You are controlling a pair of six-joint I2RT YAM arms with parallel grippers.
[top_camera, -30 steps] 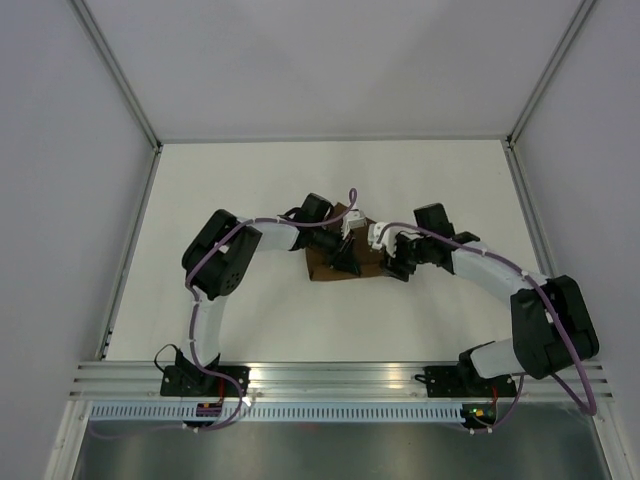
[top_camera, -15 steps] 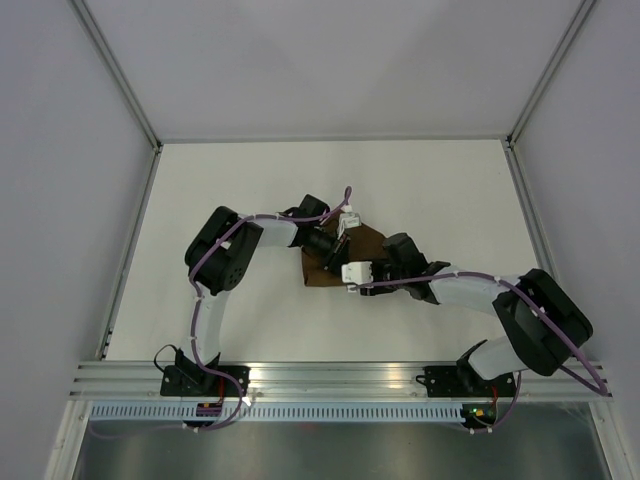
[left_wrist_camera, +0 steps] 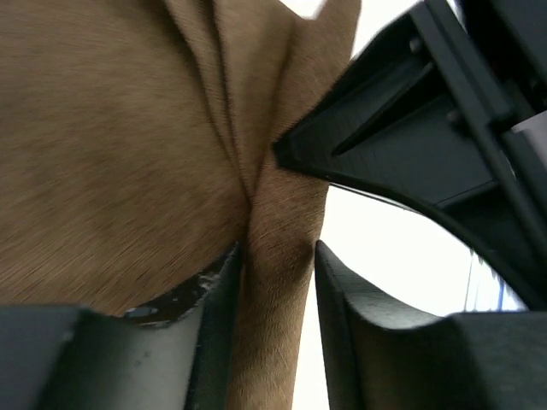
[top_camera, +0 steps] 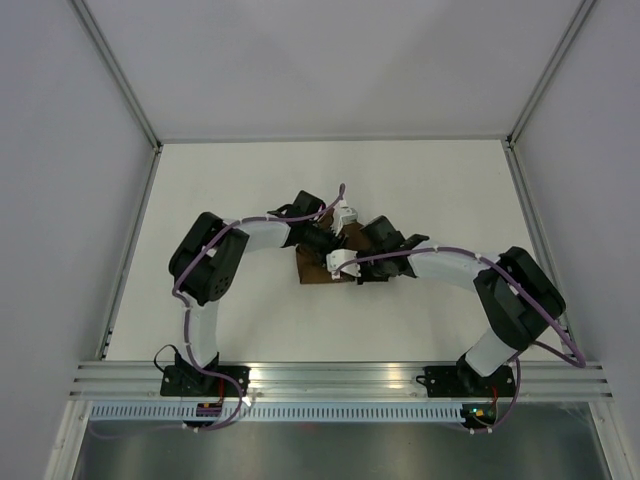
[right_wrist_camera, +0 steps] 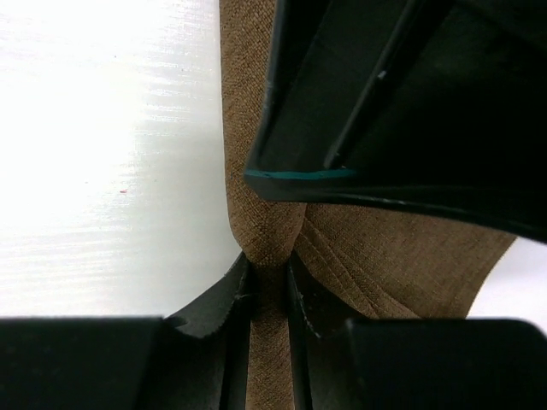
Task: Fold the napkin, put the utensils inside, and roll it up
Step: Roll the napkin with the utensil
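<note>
Surface: white counter point(top_camera: 230, 200) between pale grey walls point(top_camera: 60, 200), with a metal rail point(top_camera: 340, 375) at the near edge.
Napkin point(top_camera: 312, 270): brown cloth bunched at mid-counter, mostly hidden beneath both wrists. The visible part runs long from near-left to far-right.
Left arm point(top_camera: 255, 232): reaches in from the left. The left jaws stand partly apart astride a raised ridge of the cloth; whether they pinch it cannot be told.
Right arm point(top_camera: 440, 262): reaches in from the right. The right jaws are narrow, nipping a fold of the napkin between their tips.
Meeting: both sets of jaws face each other, just beside one another over the cloth.
Change over one second: the right wrist has swung from the cloth's right side to its near edge, and the visible brown patch has shrunk and shifted slightly left.
</note>
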